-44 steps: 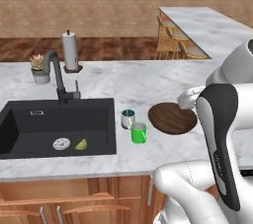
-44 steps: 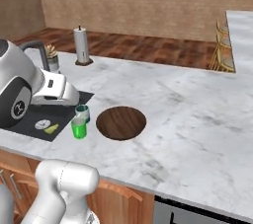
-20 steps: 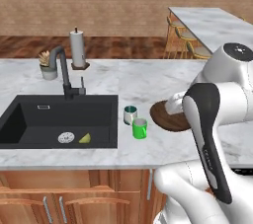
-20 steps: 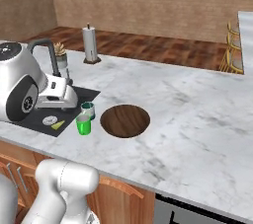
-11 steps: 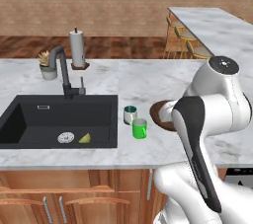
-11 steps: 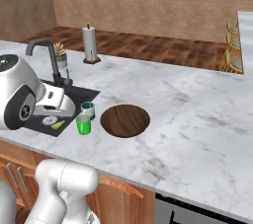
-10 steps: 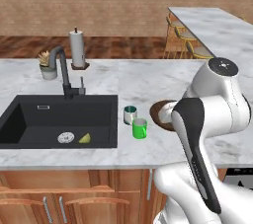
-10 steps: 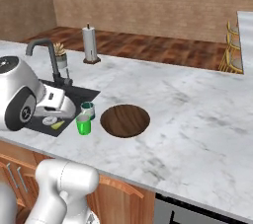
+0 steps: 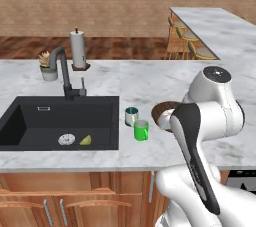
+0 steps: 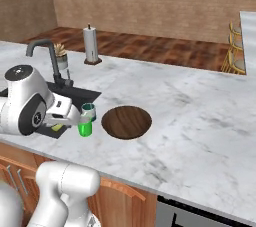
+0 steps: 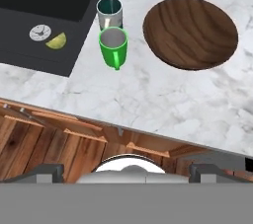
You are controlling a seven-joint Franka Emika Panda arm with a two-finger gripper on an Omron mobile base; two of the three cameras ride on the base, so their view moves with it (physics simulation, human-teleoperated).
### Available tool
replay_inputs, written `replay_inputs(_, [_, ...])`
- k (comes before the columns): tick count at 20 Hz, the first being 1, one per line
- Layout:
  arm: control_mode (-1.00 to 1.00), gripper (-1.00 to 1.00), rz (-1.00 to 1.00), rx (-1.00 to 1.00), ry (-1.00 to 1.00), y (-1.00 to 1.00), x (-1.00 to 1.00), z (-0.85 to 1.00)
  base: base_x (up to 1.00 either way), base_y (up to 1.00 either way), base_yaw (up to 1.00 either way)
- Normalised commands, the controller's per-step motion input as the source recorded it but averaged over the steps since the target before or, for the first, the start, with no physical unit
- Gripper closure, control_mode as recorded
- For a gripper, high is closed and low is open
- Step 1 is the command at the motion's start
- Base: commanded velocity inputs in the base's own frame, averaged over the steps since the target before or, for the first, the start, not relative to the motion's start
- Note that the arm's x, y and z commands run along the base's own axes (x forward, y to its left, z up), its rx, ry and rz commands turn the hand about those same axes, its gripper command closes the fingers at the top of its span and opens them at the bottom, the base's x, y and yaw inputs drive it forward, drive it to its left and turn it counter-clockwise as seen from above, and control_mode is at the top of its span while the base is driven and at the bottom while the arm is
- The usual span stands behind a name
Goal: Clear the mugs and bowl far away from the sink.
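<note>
Green mug (image 11: 113,46) on marble tabletop (image 11: 163,94) just right of sink (image 9: 60,121) | teal mug (image 11: 109,13) touching behind | wood bowl (image 11: 190,31) near, right | gripper fully open, empty

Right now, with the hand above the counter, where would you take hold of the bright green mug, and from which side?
Probably from above, by the rim of the green mug: it stands upright, mouth open to the hand. Put one of the fingers inside and one outside on the bowl-facing wall, the side toward the wooden bowl. That avoids the handle, which points at the counter's front edge, and the teal-lined mug close behind it.
</note>
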Motion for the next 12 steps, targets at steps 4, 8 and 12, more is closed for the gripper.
replay_inputs(4, [-1.0, -1.0, 0.0, 0.05, 0.06, 0.0, 0.17, -0.28, 0.0, 0.0, 0.0])
replay_inputs(8, [-1.0, -1.0, 0.0, 0.08, 0.02, 0.02, 0.11, -0.26, 0.0, 0.0, 0.0])
replay_inputs(12, [-1.0, -1.0, 0.0, 0.07, 0.0, 0.02, 0.09, -0.21, 0.0, 0.0, 0.0])
